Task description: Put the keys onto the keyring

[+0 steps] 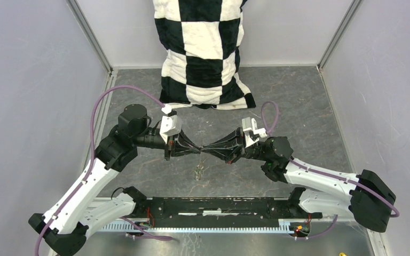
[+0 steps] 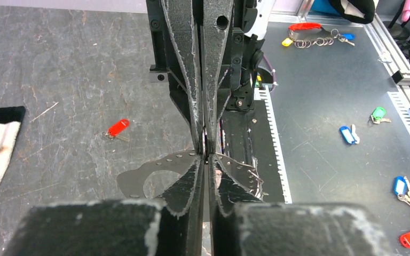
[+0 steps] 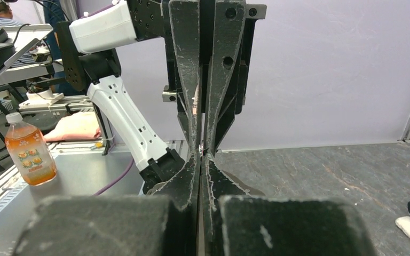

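Observation:
My two grippers meet tip to tip above the middle of the grey table. The left gripper (image 1: 198,151) (image 2: 207,159) has its fingers drawn together to a thin slit. My right gripper (image 1: 206,151) (image 3: 200,157) is shut. Both pinch a thin metal plate at the meeting point. It belongs to the keyring (image 1: 198,170), whose wire links (image 2: 254,178) dangle below the tips toward the near edge. A key with a red head (image 2: 118,128) lies on the table on the far side of the grippers, apart from them. What sits between the jaws is mostly hidden.
A black-and-white checkered cloth (image 1: 205,50) lies at the back of the table. Grey walls close both sides. A black rail (image 1: 213,208) runs along the near edge. Beyond it, several tagged keys (image 2: 378,113) lie on a metal bench. An orange drink bottle (image 3: 29,154) stands outside the cell.

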Robot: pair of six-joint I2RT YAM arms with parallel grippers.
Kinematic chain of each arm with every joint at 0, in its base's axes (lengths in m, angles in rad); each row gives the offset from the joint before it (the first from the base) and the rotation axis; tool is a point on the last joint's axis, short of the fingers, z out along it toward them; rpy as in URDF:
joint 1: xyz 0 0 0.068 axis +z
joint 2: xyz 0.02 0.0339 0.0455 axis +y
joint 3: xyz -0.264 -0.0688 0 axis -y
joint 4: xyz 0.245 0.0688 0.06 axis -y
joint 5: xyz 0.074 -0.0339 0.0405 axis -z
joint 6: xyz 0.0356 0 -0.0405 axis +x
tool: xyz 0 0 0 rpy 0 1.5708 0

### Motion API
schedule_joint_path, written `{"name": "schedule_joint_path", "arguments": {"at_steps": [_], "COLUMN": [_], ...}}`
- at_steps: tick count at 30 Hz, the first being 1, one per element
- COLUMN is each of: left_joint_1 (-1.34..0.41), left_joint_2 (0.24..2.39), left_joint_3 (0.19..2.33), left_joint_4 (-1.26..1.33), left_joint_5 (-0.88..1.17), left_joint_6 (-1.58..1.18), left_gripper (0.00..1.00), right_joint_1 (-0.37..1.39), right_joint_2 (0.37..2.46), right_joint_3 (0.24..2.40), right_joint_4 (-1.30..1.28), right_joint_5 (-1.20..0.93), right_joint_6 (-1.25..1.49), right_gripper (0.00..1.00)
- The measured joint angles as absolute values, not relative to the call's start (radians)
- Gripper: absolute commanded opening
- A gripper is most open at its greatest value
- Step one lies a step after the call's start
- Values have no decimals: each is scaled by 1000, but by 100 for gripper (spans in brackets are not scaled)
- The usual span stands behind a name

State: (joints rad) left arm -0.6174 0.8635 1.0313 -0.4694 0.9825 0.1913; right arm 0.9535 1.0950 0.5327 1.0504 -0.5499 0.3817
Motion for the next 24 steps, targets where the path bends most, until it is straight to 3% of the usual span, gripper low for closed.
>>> {"name": "schedule_joint_path", "arguments": {"at_steps": [2,4,6,12,20,24], "left_joint_1": [-617,-617,-617,-617,-618,-618], "left_joint_2": [860,854,852,850,822,820], "left_joint_3": [1031,1031,1031,1032,1032,1036], "left_joint_4": [-468,-467,-467,-473,-487,-509], "left_joint_5": [982,982,982,989,1005,1005], "left_joint_6": [192,192,193,195,253,295], "left_gripper": [8,18,22,2,2,6], "right_joint_1": [954,954,955,956,956,955], "right_joint_2": [1096,1098,1102,1123,1145,1145], "right_joint_3": [537,540,543,548,573,588], "right_joint_4": [1052,1053,1055,1089,1108,1077], "right_joint_5": [-554,-560,-564,-580,-633,-657], "right_joint_6": [385,389,394,423,447,439], "right_gripper": [1,1,1,1,1,2]}}
